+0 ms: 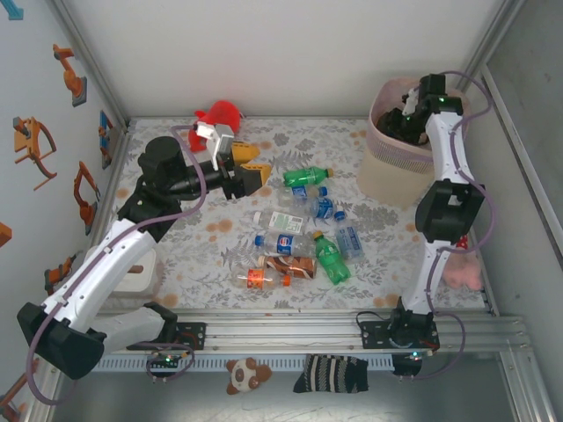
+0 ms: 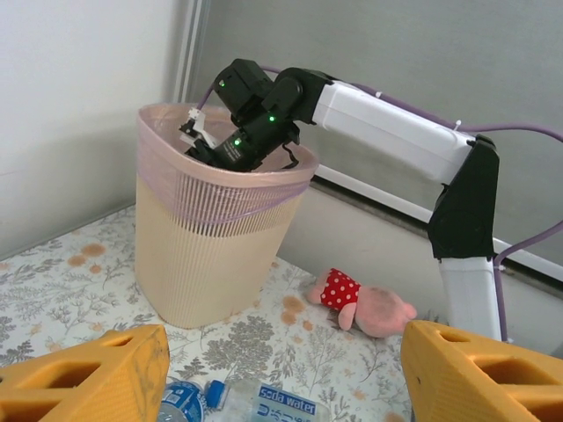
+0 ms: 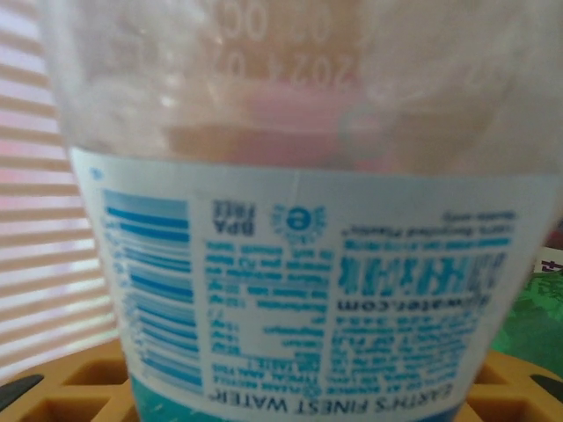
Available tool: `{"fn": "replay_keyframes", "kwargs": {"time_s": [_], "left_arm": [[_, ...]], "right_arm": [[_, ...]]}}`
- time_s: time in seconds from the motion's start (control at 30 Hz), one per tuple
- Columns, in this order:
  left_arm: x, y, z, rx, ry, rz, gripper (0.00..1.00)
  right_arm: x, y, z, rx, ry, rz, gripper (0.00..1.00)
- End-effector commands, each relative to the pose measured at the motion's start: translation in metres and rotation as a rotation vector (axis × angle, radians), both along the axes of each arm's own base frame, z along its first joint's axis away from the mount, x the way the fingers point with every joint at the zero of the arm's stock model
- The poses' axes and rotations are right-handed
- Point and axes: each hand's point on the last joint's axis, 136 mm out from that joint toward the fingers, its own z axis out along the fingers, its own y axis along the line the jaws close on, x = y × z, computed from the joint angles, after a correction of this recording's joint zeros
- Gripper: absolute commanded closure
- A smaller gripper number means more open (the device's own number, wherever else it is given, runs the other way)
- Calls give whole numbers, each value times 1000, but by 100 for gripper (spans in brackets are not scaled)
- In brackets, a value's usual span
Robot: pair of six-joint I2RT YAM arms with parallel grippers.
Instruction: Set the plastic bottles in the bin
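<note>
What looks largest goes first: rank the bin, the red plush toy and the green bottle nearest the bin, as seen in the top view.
1. bin, clearly largest.
2. red plush toy, partly hidden behind the left arm, so its lead is unsure.
3. green bottle, similar in length but much slimmer.

I had the left arm [image 1: 114, 255] angled up and forward from its base, elbow bent. The left gripper [image 1: 249, 169] was level, its yellow fingers [image 2: 88, 369] spread wide apart. The right arm [image 1: 442, 149] stood tall and stretched far forward, wrist tipped down, with the right gripper [image 1: 398, 123] opening to let go of a clear bottle [image 3: 299, 290].
</note>
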Motion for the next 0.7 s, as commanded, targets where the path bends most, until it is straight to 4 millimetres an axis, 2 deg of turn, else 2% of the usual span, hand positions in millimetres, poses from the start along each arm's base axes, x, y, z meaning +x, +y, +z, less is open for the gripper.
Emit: {"fn": "replay_keyframes", "kwargs": {"time_s": [0.0, 0.1, 0.3, 0.47, 0.67], "left_arm": [[3, 0, -5, 5, 13, 6, 30], [4, 0, -5, 5, 17, 8, 30], [5, 0, -4, 3, 19, 9, 30], [7, 1, -4, 6, 19, 23, 30], [18, 5, -18, 57, 64, 92, 30]], "right_arm": [[0, -3, -2, 15, 11, 10, 44], [0, -3, 1, 14, 6, 9, 37], [-2, -6, 25, -3, -42, 3, 28], [-8, -10, 45, -25, -76, -9, 27], [-18, -14, 72, -63, -123, -22, 27]]}}
